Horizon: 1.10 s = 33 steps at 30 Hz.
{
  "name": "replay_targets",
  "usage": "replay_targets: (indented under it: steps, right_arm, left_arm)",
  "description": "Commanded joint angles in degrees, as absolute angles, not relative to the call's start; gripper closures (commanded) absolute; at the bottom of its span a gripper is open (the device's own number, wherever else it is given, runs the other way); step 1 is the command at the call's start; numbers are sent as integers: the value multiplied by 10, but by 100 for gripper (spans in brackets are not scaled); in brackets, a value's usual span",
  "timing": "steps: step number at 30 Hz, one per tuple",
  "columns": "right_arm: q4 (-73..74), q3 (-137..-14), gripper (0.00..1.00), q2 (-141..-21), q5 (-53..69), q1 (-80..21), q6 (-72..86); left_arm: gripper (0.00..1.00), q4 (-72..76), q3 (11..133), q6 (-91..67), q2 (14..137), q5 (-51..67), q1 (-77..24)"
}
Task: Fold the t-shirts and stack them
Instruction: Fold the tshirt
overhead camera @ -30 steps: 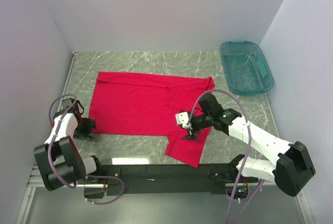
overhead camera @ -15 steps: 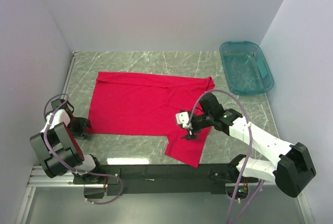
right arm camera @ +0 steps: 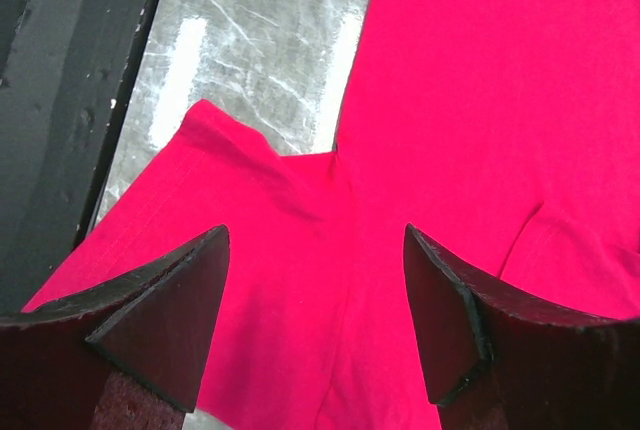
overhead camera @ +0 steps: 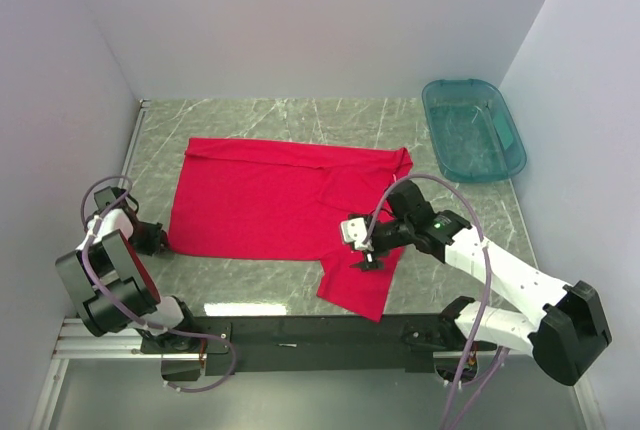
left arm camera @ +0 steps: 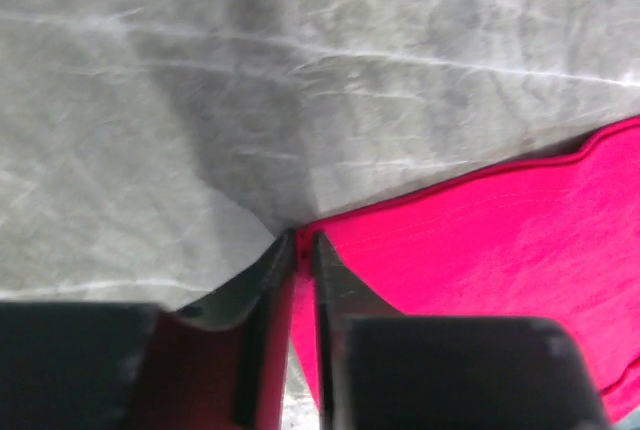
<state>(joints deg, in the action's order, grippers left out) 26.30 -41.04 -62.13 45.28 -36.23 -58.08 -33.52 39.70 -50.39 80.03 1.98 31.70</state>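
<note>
Marbled grey-green table (overhead camera: 300, 115) carries everything we see; on it, the left gripper (left arm camera: 303, 242) has its fingers (left arm camera: 330, 285) pressed almost together, clamped on the very tip of the red t-shirt (overhead camera: 270, 200) at its near-left corner, close to the left edge of the desk; the right gripper (right arm camera: 315, 240) holds its fingers (right arm camera: 160, 315) wide apart above the sleeve, with nothing between them; that sleeve juts from the near-right part of the t-shirt toward the near edge of the desk, while the body lies flat across the middle.

We judge the left pinch thin; only a corner of hem sits in it, so a quick pull could let the cloth slip free; if the right gripper catches a loose bunch rather than a clean edge, the fold would skew or wrinkle; the sleeve tip lies close to the black rail (overhead camera: 300, 330) at the near edge and might drag over it.

A teal bin (overhead camera: 472, 132) sits in the far right corner, well apart from the t-shirt; plain white walls (overhead camera: 300, 20) close the desk on three sides.
</note>
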Motion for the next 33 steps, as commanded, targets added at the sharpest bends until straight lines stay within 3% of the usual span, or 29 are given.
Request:
replay_targets:
  steps: [1, 3, 6, 17, 33]
  right_arm:
    - [286, -431, 23, -602, 453, -361, -599]
    - [308, -436, 23, -601, 442, -362, -622]
    - [345, -432, 23, -594, 420, -361, -641]
    - [542, -377, 22, -552, 358, -377, -835]
    - [457, -316, 44, -569, 256, -629, -708]
  left_arm:
    - [83, -285, 385, -490, 815, 26, 320]
    - [93, -273, 381, -485, 809, 55, 320]
    - [99, -269, 374, -479, 794, 79, 321]
    - [100, -294, 374, -461, 716, 141, 320]
    - [100, -300, 367, -447, 694, 163, 321]
